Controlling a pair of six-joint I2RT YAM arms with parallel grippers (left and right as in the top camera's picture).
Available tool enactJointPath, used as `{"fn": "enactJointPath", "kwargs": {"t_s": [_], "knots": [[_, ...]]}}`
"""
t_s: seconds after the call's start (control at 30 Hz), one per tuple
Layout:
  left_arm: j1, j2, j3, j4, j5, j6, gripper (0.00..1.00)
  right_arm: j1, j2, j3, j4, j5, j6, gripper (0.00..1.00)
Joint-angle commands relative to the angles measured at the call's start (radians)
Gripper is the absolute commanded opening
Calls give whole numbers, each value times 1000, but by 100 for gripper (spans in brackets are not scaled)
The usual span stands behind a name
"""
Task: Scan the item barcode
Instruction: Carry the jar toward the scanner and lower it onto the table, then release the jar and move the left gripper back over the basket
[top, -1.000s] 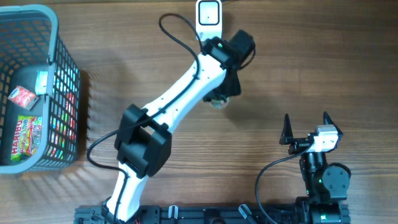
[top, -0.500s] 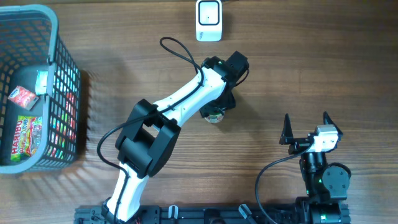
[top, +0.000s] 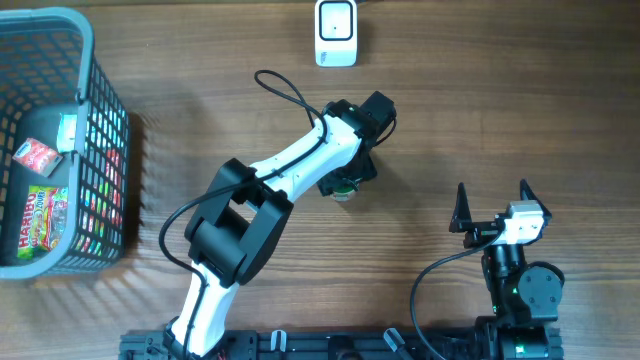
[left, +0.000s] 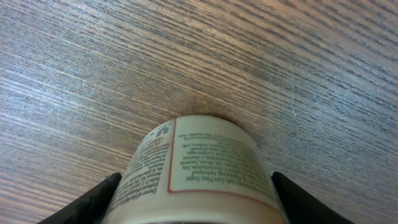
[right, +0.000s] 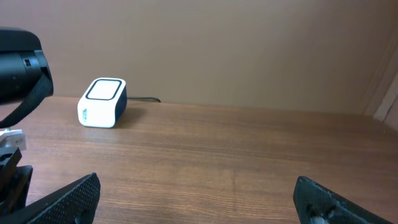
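You are drawing the left gripper (left: 196, 179) back from the scanner (top: 336, 32). The jar (left: 205, 158) is resting mid-way across the desk (top: 520, 110) between its fingers (left: 87, 202); pinching or releasing, you cannot tell. The scan step is probably finishing.

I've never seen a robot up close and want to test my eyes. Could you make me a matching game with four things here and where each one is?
Things:
1. white scanner
2. mesh basket
3. labelled jar
4. right claw

Places or states:
A. between the fingers of the left claw
B. middle of the far edge of the table
C. wide open and empty, at the near right
D. at the left edge, with snack packets inside

Pairs: 1-B, 2-D, 3-A, 4-C
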Motion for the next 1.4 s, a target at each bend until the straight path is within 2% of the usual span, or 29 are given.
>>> {"fn": "enactJointPath", "kwargs": {"t_s": [0.0, 0.1, 0.13, 0.2, 0.37, 0.53, 0.73, 0.9, 1.07, 1.37], "knots": [[-11, 29, -38, 30, -18, -21, 72, 4, 0, -1, 3, -12, -14, 100], [-10, 29, -51, 42, -33, -20, 75, 4, 0, -1, 3, -12, -14, 100], [-9, 28, -50, 40, -62, -19, 79, 4, 0, -1, 3, -12, -14, 100], [1, 3, -16, -20, -109, -16, 100, 4, 0, -1, 3, -12, -14, 100], [21, -168, 138, -176, -200, 103, 100, 4, 0, -1, 3, -12, -14, 100], [27, -396, 236, -153, -205, 240, 100, 4, 0, -1, 3, -12, -14, 100], [97, -625, 239, -159, -371, 247, 100, 4, 0, -1, 3, -12, -14, 100], [260, -758, 239, -208, -426, 247, 100, 4, 0, -1, 3, -12, -14, 100], [518, -868, 239, -216, -425, 239, 100, 4, 0, -1, 3, -12, -14, 100], [879, -941, 239, -227, -402, 239, 100, 4, 0, -1, 3, -12, -14, 100]]}}
